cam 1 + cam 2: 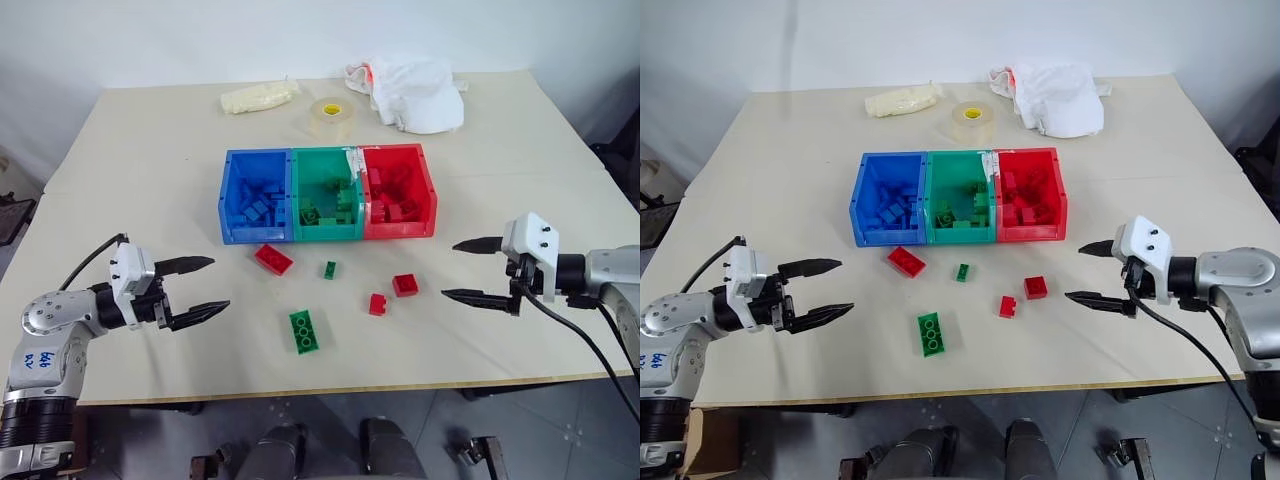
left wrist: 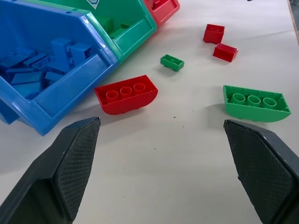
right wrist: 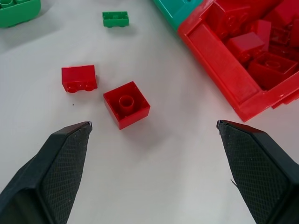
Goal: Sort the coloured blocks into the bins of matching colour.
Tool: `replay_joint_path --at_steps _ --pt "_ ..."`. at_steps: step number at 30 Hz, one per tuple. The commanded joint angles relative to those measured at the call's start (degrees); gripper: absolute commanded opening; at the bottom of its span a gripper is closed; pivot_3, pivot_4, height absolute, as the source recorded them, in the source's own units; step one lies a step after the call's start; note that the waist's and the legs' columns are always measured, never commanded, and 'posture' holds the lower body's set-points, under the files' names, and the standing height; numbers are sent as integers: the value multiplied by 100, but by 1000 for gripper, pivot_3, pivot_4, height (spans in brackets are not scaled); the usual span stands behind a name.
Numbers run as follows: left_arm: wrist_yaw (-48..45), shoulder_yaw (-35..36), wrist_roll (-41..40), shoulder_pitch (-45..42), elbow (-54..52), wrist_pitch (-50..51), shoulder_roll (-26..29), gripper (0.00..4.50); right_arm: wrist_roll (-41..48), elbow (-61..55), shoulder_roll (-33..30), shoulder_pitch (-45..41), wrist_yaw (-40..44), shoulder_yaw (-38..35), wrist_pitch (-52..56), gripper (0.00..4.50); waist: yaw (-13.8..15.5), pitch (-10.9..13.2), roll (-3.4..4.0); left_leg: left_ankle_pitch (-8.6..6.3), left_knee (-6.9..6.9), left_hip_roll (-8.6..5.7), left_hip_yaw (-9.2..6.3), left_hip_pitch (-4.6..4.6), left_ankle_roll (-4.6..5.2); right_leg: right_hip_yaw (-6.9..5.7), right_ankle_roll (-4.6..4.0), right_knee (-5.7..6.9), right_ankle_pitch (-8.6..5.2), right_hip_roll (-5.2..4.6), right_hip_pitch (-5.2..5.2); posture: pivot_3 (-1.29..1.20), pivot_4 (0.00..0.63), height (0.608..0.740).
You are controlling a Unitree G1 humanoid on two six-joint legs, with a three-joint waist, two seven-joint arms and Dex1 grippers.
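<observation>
Behind the bins (image 1: 327,235) lie a tape roll (image 1: 331,117), white cloth (image 1: 418,93) and pale packet (image 1: 259,96). Left pincer (image 1: 203,287) and right pincer (image 1: 466,270) released, flanking five loose blocks (image 1: 303,330) on the bench (image 1: 150,180).

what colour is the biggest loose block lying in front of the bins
Green: the long three-stud block on the table, clearest in the left wrist view.

Blue handwritten marks stand on the white shell of the left arm (image 1: 38,352), too small to make out. A white sticker on the green plastic bin's (image 1: 327,195) rim carries no legible print.
</observation>
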Motion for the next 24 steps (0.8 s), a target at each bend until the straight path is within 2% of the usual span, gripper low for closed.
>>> replay_joint_path --at_steps 1,10,14,19,24 --pt "67 25 -53 -124 -24 -58 -43 4486 124 -238 7 30 -52 -229 2 4500 1 0 0 0 0 0 0 0 0 0 0 0 0 0 0 0 150 740" --pt "209 -129 131 -74 -109 67 0 4486 124 -246 -100 97 -40 -181 113 4500 -6 0 0 0 2 0 1 2 0 1 0 3 0 1 0 0 150 740" --pt "0 -260 256 77 -48 -74 70 4486 72 -169 -451 485 180 -379 202 4500 14 0 0 -1 2 0 1 2 1 0 1 3 0 0 0 0 150 740" --pt "-291 -151 -7 89 114 -140 -9 4486 23 -119 -1063 1263 554 -905 106 4500 124 0 0 -3 9 0 8 1 3 1 1 4 0 2 0 0 150 740" --pt "-334 -74 -156 254 9 -207 -112 4486 60 -327 -1190 1369 619 -916 276 4500 117 0 0 -5 16 10 35 11 4 7 -5 8 4 2 2 0 150 740"
